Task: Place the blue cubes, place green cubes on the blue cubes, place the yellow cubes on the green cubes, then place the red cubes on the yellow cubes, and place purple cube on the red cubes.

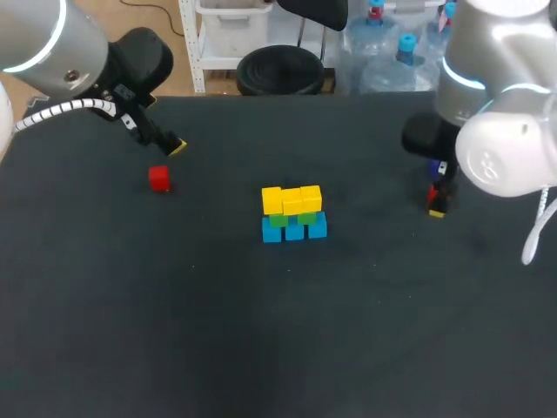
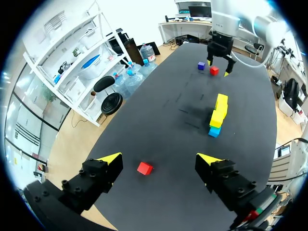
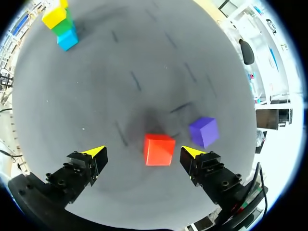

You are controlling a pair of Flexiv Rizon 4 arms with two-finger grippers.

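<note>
– Dark counter (image 1: 261, 348): blue, green, yellow stack (image 1: 293, 213) mid-counter. Which step?
– Reds next, I judge: right pincer (image 3: 143, 151) spread astride a red cube (image 3: 160, 150); left pincer (image 2: 160, 157) spread too. Close, lift.

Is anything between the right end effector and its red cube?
Nothing visible: the red cube lies directly ahead of the open right end effector; the purple cube sits beside it, out of the path.
</note>
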